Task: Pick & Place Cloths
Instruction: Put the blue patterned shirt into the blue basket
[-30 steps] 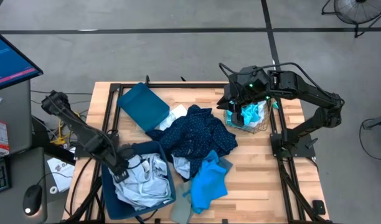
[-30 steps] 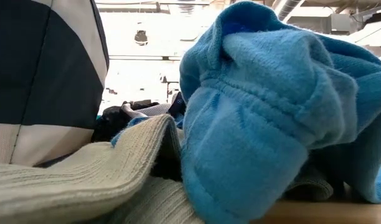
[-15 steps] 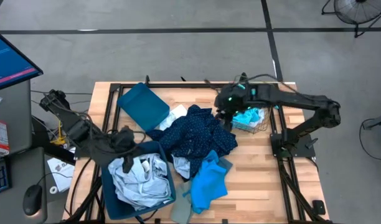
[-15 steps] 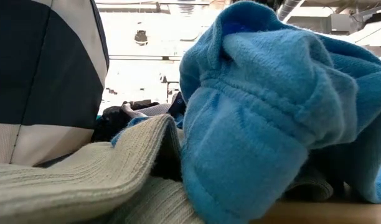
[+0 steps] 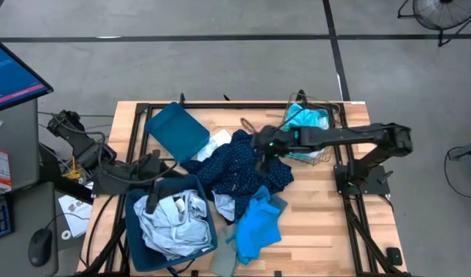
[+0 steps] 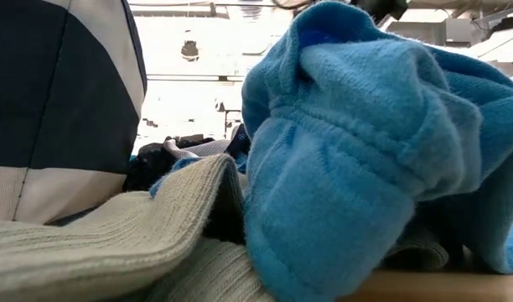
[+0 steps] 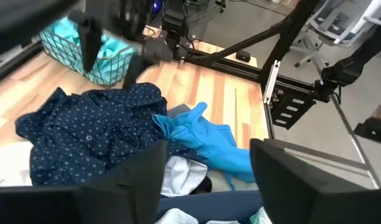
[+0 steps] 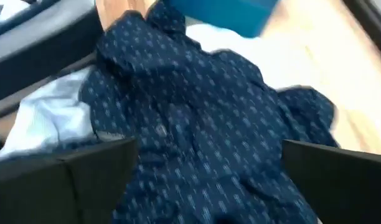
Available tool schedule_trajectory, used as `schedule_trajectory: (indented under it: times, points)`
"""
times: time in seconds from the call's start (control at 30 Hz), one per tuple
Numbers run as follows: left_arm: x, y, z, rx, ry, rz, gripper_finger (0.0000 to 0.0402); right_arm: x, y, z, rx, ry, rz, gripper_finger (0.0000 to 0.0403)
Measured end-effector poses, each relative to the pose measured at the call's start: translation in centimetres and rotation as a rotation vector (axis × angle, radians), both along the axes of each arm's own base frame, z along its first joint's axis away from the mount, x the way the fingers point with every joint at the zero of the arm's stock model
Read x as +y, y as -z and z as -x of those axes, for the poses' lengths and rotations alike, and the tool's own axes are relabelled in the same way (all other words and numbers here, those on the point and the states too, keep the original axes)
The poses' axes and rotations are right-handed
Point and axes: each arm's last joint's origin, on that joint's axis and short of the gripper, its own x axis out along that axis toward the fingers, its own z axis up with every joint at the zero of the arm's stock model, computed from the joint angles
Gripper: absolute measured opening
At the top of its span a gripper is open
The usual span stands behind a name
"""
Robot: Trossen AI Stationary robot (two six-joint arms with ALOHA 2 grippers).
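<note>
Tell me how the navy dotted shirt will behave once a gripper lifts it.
The navy dotted shirt lies crumpled in loose folds, so it will probably hang limp and unfurl. It overlaps the bright blue cloth, so it may drag that along. Being thin fabric, it likely weighs little.

The cloths in the high view include one turquoise-and-white cloth (image 5: 306, 123) in the wire-mesh basket (image 5: 322, 156) at far right, one navy dotted cloth (image 5: 239, 171) mid-table, one bright blue cloth (image 5: 257, 223) nearer, one small grey-green cloth (image 5: 225, 260) at the near edge, and one pale grey-blue cloth (image 5: 174, 223) at near left. One dark-blue bin stands at near left (image 5: 133, 238), and a teal tray lies farther back. There is one basket.
</note>
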Motion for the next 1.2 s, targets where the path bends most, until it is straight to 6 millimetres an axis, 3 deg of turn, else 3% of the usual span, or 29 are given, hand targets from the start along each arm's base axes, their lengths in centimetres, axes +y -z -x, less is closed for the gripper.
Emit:
schedule_trajectory:
  times: [0.17, 0.33, 0.57, 0.67, 0.73, 0.9, 0.93, 1.03, 1.2]
  points:
    - [0.5, -0.1, -0.2, -0.013, -0.055, -0.025, 0.0265, 0.0, 3.4, -3.0, 0.091, -0.006, -0.004, 0.0386]
    - [1.2, -0.3, -0.2, -0.024, -0.087, -0.024, 0.0274, -0.8, 6.7, -5.1, 0.185, 0.012, -0.011, 0.0380]
    - [1.6, -0.5, 0.1, -0.032, -0.093, -0.027, 0.0274, -1.3, 11.7, -6.4, 0.405, 0.069, -0.059, 0.0377]
    - [1.5, -0.4, 0.0, -0.028, -0.086, -0.046, 0.0274, -0.8, 12.2, -6.5, 0.482, 0.093, -0.044, 0.0338]
    - [1.6, -0.4, 0.0, -0.029, -0.087, -0.046, 0.0273, -0.4, 12.2, -6.6, 0.494, 0.089, -0.032, 0.0282]
    - [1.6, -0.4, 0.0, -0.036, -0.110, -0.056, 0.0273, 0.2, 11.1, -6.8, 0.477, 0.076, -0.032, 0.0052]
    - [1.7, -0.5, 0.1, -0.038, -0.112, -0.057, 0.0273, 0.2, 10.7, -6.8, 0.468, 0.072, -0.032, 0.0031]
    - [1.7, -0.5, 0.1, -0.042, -0.117, -0.056, 0.0273, 0.2, 8.0, -6.7, 0.415, 0.075, -0.039, 0.0030]
    - [1.8, -0.6, 0.1, -0.050, -0.141, -0.095, 0.0273, 0.2, 0.6, -5.4, 0.230, 0.082, -0.032, 0.0024]
